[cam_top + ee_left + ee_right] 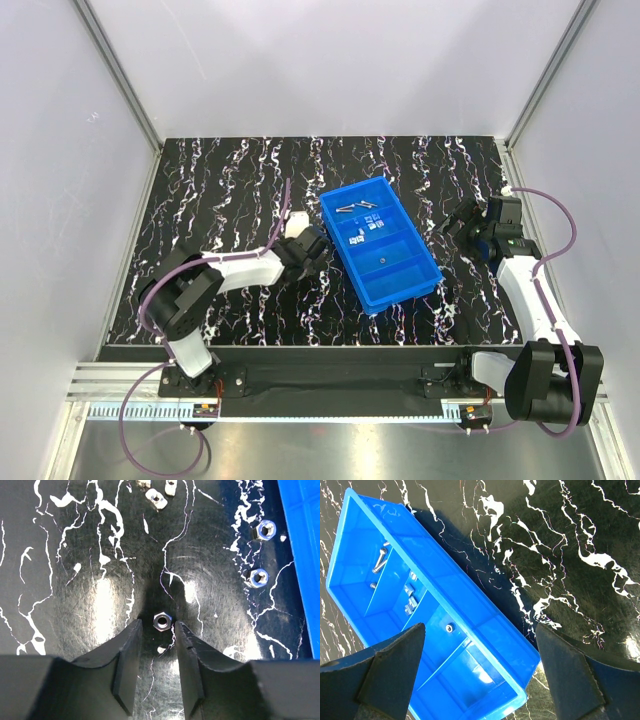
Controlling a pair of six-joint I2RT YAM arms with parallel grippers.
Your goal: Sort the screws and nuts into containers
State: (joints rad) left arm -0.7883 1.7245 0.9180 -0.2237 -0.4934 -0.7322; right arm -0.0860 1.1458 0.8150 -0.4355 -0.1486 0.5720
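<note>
The blue tray lies at the table's middle, between both arms. Screws lie in its far compartment, square nuts in the second and one hex nut in the third. My left gripper is low over the table just left of the tray. In the left wrist view it is open with a narrow gap, and a hex nut lies on the table right at its fingertips, not gripped. My right gripper is open wide and empty, right of the tray; in its wrist view it looks over the tray.
Two more hex nuts lie on the table near the tray's wall. Square nuts lie farther ahead of the left gripper. The tray's nearest compartment holds nothing. White walls and metal rails bound the table.
</note>
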